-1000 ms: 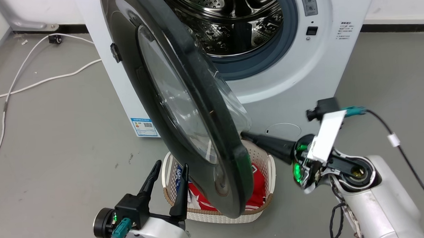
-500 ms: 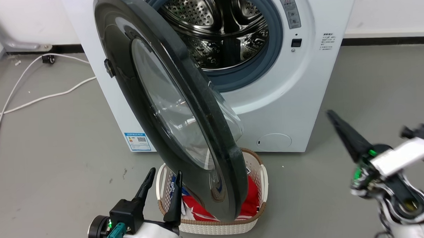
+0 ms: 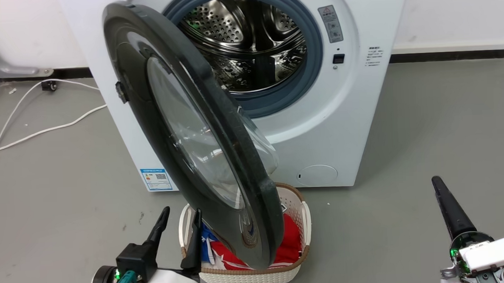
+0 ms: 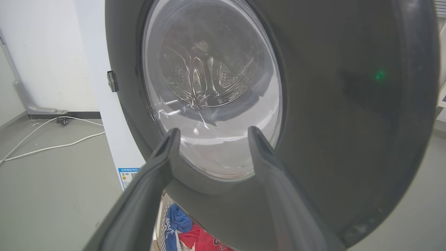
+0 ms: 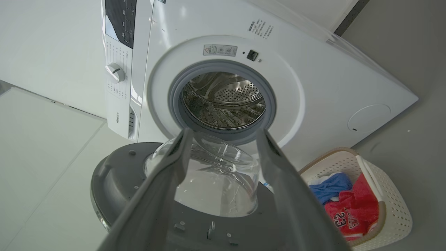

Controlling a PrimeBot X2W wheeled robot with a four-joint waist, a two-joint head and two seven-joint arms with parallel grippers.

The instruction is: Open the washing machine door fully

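Just ahead of the left gripper [image 3: 179,229], spread and empty, stands the round glossy black washing machine door [image 3: 192,135], partly open. Right gripper [image 5: 224,134] well aside, likewise spread, empty.

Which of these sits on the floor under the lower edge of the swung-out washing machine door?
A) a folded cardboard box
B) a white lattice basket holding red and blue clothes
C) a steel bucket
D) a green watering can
B: in the head view the white basket, with red and blue clothes in it, stands on the grey floor beneath the bottom edge of the washing machine door.
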